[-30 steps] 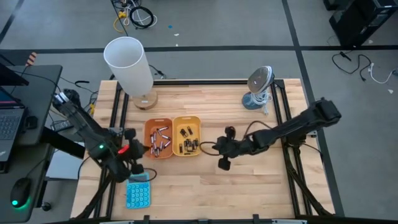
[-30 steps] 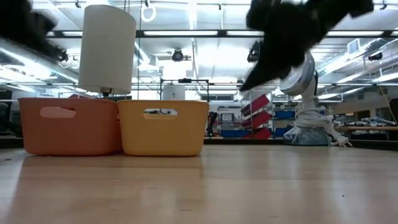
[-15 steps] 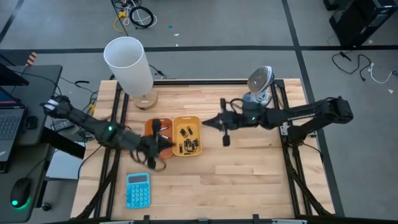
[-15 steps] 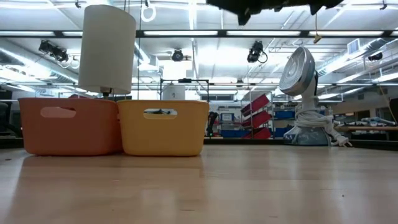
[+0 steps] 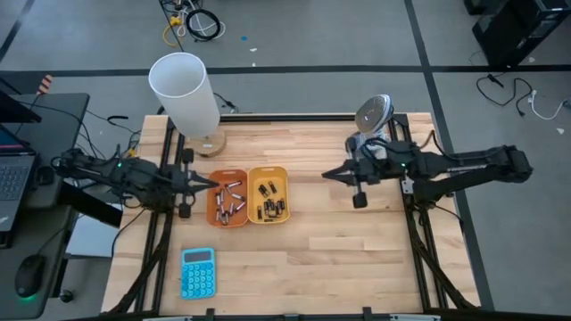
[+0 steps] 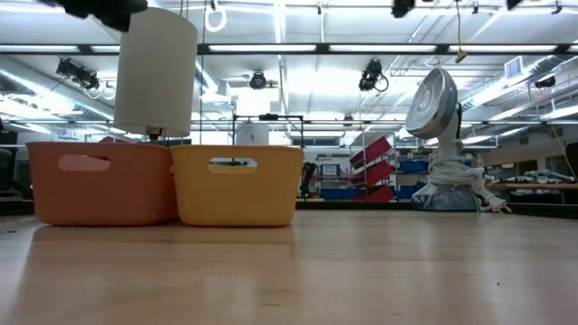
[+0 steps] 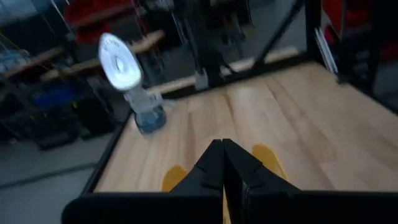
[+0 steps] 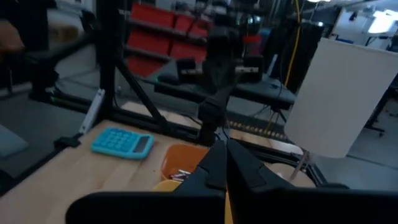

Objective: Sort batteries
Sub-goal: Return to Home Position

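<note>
Several silvery batteries [image 5: 229,199] lie in the orange tray [image 5: 214,212]. Several dark batteries [image 5: 271,204] lie in the yellow tray [image 5: 284,178] beside it. Both trays stand on the wooden table. My left gripper [image 5: 212,185] hangs shut and level above the orange tray's left rim, pointing toward the table's right. In its wrist view the tips [image 7: 222,146] are pressed together and bare. My right gripper [image 5: 326,175] is shut and bare too, raised right of the yellow tray and pointing left [image 8: 222,144].
A lamp with a white shade [image 5: 184,92] stands at the far left, a small fan [image 5: 371,125] at the far right. A blue calculator [image 5: 198,273] lies near the front left. Black frame rails [image 5: 168,160] run along both table sides.
My left gripper has risen from beside the calculator, swung over the orange tray and drawn back toward the table's left, tipping to level. My right gripper has lifted from the table's middle toward the far side, then drawn back right, also levelling. Both stayed shut.
</note>
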Motion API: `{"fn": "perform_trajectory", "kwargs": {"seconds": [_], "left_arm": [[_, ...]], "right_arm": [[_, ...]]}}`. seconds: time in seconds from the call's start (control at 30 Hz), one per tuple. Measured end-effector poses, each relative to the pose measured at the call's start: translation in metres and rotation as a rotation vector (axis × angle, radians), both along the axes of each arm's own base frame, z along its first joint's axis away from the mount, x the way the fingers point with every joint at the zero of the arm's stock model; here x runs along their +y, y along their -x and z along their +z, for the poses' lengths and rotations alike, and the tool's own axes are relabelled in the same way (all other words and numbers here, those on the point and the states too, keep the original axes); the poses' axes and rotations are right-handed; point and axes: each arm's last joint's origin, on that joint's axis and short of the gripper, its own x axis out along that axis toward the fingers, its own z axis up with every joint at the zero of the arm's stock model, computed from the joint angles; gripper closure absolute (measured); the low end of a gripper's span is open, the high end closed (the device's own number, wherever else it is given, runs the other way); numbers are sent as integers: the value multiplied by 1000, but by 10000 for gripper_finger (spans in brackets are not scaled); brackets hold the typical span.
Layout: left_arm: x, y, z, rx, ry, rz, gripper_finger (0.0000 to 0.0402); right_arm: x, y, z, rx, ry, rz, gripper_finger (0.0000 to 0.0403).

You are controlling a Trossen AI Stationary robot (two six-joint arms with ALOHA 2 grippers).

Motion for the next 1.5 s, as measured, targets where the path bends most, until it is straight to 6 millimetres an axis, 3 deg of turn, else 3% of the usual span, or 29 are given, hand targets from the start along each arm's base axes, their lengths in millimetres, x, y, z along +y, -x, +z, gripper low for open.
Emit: {"fn": "perform_trajectory", "kwargs": {"seconds": [0.27, 0.47, 0.7, 1.03, 1.23, 1.4, 1.5], "left_arm": [[4, 12, -44, -113, -22, 11, 402], [6, 17, -69, -132, -3, 34, 402], [9, 21, -84, -179, 4, 70, 402], [17, 31, -71, -221, -72, 77, 402], [14, 23, -99, -114, 49, 28, 402], [9, 11, -123, -212, 76, -50, 402], [7, 9, -126, -206, 78, -96, 402]], "right_arm": [[4, 33, -41, -107, -66, -11, 403], [2, 53, -57, -132, -95, -39, 403], [2, 79, -63, -212, -86, -37, 403], [-1, 108, -71, -307, -86, -60, 403], [-2, 115, -87, -310, -117, -58, 403], [-1, 118, -99, -312, -118, -54, 403], [-1, 118, -111, -301, -109, -54, 403]]}}
